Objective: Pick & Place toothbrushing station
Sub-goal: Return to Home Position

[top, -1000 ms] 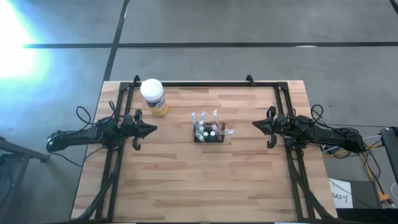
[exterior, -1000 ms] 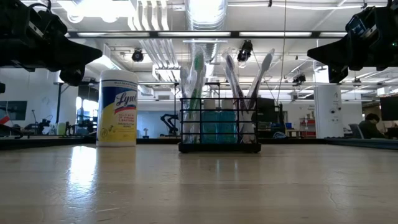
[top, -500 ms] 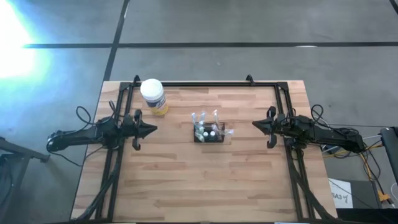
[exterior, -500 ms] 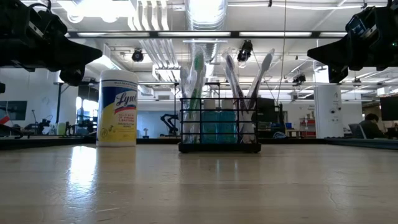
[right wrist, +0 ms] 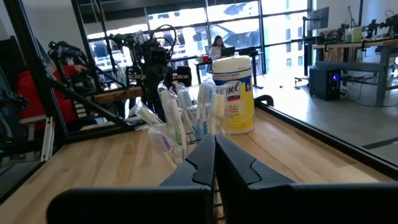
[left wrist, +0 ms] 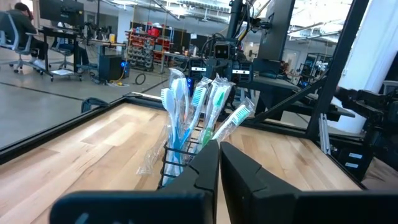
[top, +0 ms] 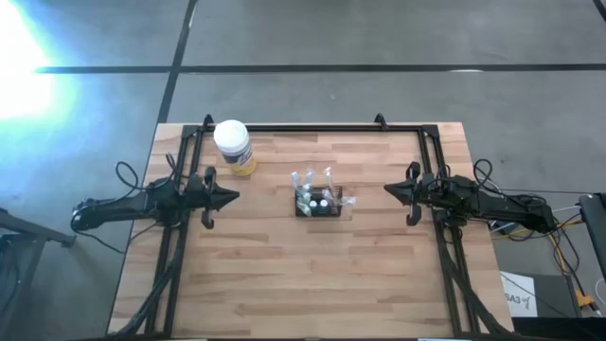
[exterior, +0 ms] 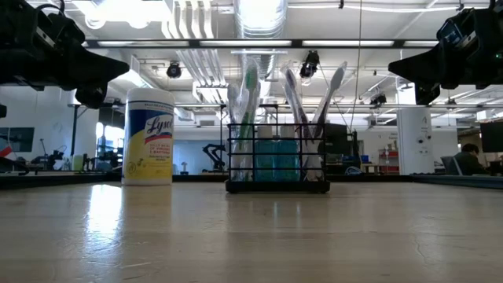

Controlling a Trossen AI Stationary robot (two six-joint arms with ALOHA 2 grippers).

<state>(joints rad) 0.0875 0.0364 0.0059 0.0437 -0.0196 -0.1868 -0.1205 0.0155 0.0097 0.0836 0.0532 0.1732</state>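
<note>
Nothing's moved: left gripper [top: 232, 197] and right gripper [top: 388, 190], both closed and empty, flank the toothbrushing station [top: 318, 204] at centre frame.

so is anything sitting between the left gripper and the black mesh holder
Nothing visible does. In the high view only bare table lies between the left gripper and the black mesh holder. The white-lidded jar stands farther back, off that line. The right gripper waits on the holder's other side.
</note>
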